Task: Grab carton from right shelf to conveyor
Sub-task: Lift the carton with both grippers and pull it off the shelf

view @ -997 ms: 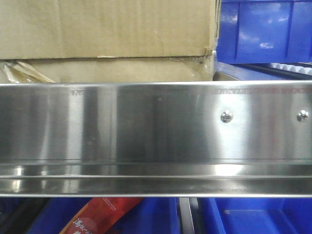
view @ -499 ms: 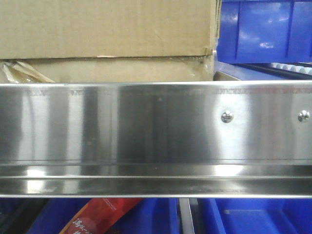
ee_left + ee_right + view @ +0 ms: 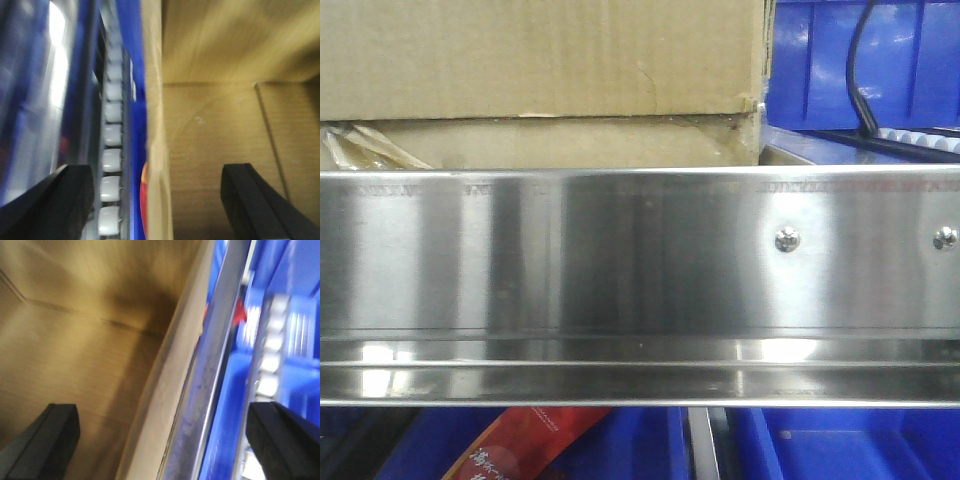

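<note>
creased carton (image 3: 540, 60) (corrugated) behind steel shelf (image 3: 640, 250)

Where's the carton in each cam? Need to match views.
Front view: large brown corrugated cardboard carton upper left, above the shiny stainless-steel rail.
Left wrist: carton fills the right side, blurred.
Right wrist: carton fills the left side.
Shared landmark: white rollers beside the carton: far right in front, left in left wrist, right in right wrist.

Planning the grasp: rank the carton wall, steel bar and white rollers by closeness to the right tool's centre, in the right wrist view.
From the right tool, which is open:
1. Carton wall: between the fingers.
2. Steel bar: just right of the wall.
3. White rollers: farther right, by the right finger.
</note>
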Available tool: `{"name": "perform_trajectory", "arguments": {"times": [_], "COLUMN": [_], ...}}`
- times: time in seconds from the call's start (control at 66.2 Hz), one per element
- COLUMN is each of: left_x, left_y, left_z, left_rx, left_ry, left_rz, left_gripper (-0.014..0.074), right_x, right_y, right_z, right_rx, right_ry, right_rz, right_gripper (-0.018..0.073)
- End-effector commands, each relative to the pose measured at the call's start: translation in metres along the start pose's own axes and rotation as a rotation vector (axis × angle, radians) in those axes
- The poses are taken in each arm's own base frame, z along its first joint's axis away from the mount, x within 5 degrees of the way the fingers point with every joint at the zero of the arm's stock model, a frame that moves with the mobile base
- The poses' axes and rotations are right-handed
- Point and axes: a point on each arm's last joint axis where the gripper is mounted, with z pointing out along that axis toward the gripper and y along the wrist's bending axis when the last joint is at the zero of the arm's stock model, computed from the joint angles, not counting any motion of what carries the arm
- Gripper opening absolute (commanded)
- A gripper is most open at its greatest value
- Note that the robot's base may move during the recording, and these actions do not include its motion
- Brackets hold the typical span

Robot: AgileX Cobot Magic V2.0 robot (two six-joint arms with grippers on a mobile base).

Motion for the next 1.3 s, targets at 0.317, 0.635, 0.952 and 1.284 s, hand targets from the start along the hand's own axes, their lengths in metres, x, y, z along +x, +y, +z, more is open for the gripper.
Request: {"name": "perform_trajectory", "arguments": {"times": [0.317,0.635,0.952,1.284], "left_x": [-0.004,-0.008,-0.021,0.009], "left_y": [-0.001,-0.001,-0.001,-0.037], "left_z": [0.016,0.005,-0.065,-0.128], "left_rx": [0.004,0.008,0.043,0.159], "left_ry": [0.016,-0.005,-0.211,-0.302], "left_rz": [-0.01,-0.014,-0.025,0.001], "left_gripper": [0.0025,-0.001,-0.001,-0.0013], "right_x": [-0.002,-0.003,-0.004,0.011], "right_y": [-0.001,-0.001,0.003,0.0], "right_z": [0.01,0.007,-0.06,-0.135], "right_rx": [0.01,0.009,-0.022,0.005], "right_ry": [0.002,-0.005,-0.172,-0.294], "right_rz": [0.0,-0.001,-0.007,-0.043], "right_gripper": [0.0066,-0.0067,-0.0067,-0.0067]}}
